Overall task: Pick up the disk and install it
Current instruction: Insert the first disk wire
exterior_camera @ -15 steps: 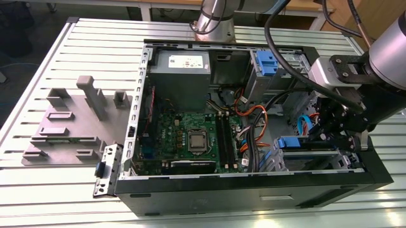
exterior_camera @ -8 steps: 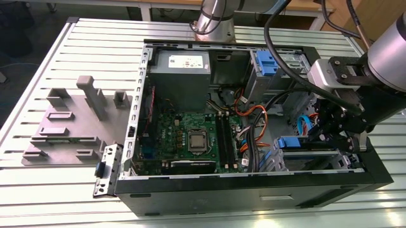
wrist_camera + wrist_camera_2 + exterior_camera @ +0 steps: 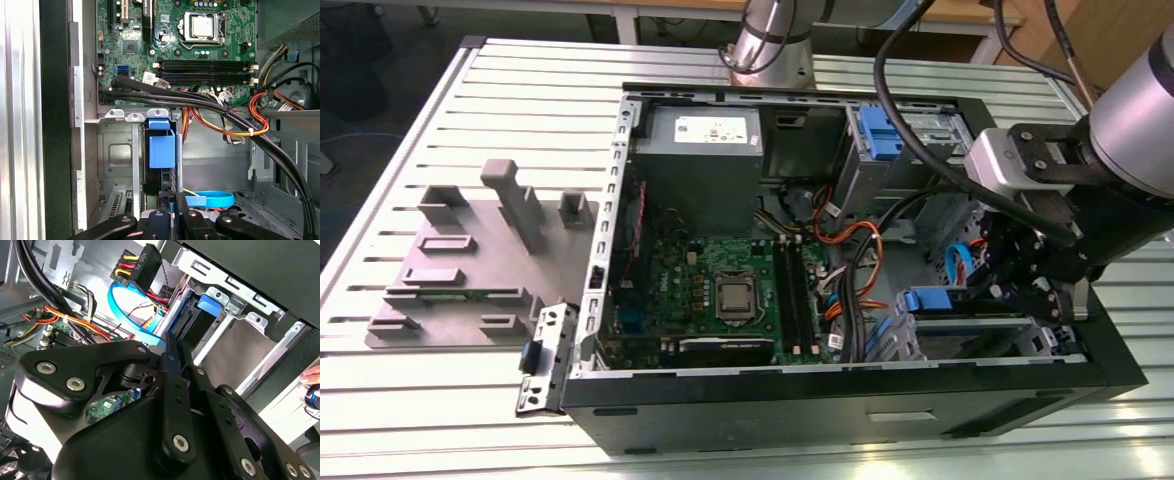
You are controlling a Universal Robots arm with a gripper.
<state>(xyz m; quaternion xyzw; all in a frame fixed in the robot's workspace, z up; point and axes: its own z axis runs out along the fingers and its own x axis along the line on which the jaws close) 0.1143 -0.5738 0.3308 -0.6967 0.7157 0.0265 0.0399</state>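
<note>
The disk (image 3: 161, 150) stands on edge in a slot of the grey drive cage (image 3: 112, 150) at the case's front corner. Its blue bracket and dark body face the first wrist camera. In the exterior view the blue bracket (image 3: 934, 299) sits on top of that cage. The second wrist view looks along the disk's connector end (image 3: 189, 324). My gripper (image 3: 175, 345) hangs inside the case, fingertips by the disk's end. I cannot tell whether they touch it. The gripper (image 3: 1014, 285) is at the exterior view's right, and its fingertips (image 3: 166, 199) show in the first wrist view.
The open computer case (image 3: 854, 385) lies on a slatted table. Inside are a grey power supply (image 3: 698, 150), the motherboard (image 3: 734, 285), loose orange and black cables (image 3: 854, 250), a blue data cable (image 3: 125, 302) and another cage with a blue tab (image 3: 878, 130). A grey fixture (image 3: 467, 260) lies beside the case. A hand (image 3: 312, 374) rests outside.
</note>
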